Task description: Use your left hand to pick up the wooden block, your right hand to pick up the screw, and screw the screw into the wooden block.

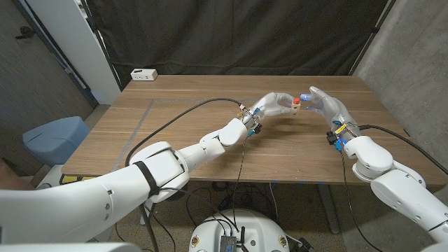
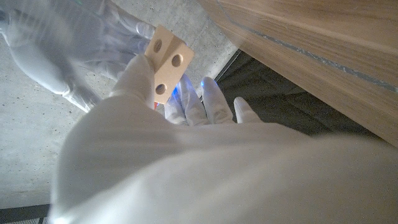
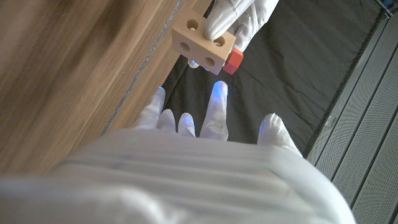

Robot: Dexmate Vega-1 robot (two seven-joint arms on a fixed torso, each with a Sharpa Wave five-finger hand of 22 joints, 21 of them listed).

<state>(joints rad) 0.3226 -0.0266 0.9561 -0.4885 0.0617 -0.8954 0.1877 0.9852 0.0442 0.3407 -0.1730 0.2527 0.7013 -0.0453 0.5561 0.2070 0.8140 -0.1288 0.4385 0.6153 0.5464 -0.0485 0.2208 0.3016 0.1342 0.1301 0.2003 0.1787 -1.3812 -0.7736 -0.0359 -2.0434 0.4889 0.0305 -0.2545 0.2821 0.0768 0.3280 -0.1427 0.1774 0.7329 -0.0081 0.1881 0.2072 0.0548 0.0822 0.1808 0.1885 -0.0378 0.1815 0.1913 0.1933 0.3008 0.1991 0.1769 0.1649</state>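
A: Your left hand [image 1: 271,105] grips the block [image 1: 288,106], held up over the far middle of the table [image 1: 182,133]. In the right wrist view its fingers [image 3: 231,17] pinch the block [image 3: 203,42] from above, holed faces exposed.

B: Right hand [image 1: 323,103]?

A: Fingers spread, nothing in them, just beside the block. In its own wrist view the fingertips [image 3: 217,93] reach toward the block but aren't touching it.

B: Screw?

A: Red screw [image 1: 297,102] sits at the block's top end, already started in a hole, I'd judge. Its red head [image 3: 232,61] pokes out at the block's top, with your right fingers off to the right. How deep it's seated I cannot tell.

B: Risks from here?

A: Three.
- Screw's hold is uncertain. Bump it sideways with the right hand and it may pop out and drop to the table.
- Left grip is a fingertip pinch. Turning torque could spin the block in it; brace before you twist.
- If your right fingers close off-axis on the head, you'll cock the screw and jam the thread.

B: So?

A: Bring the right fingers square onto the red head, light pinch, turn in short strokes. Keep the left hand steady.
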